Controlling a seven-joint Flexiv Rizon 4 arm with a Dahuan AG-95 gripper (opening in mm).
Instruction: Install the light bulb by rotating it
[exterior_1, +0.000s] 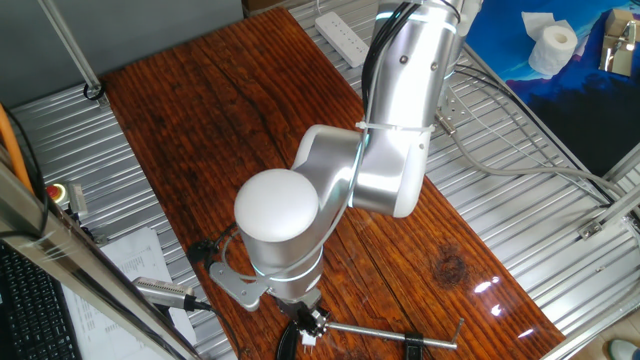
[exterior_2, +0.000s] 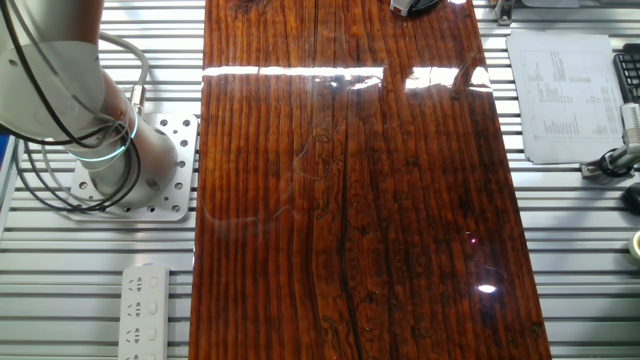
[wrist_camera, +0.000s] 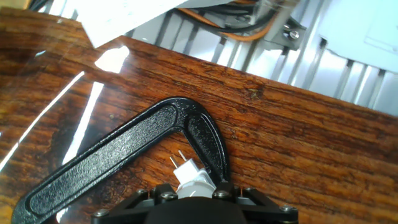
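At the bottom edge of the hand view, at about 6 o'clock, the light bulb is seen only in part: a small white base with two thin pins pointing up toward 11 o'clock, presumably held pins-outward so they can be offered to a socket. It appears to be carried by the tool, though whether the jaws are closed on it cannot be told. Just beside it lies a black angled clamp on the wooden tabletop. No legible writing is seen; the printed sheet is too small to read.
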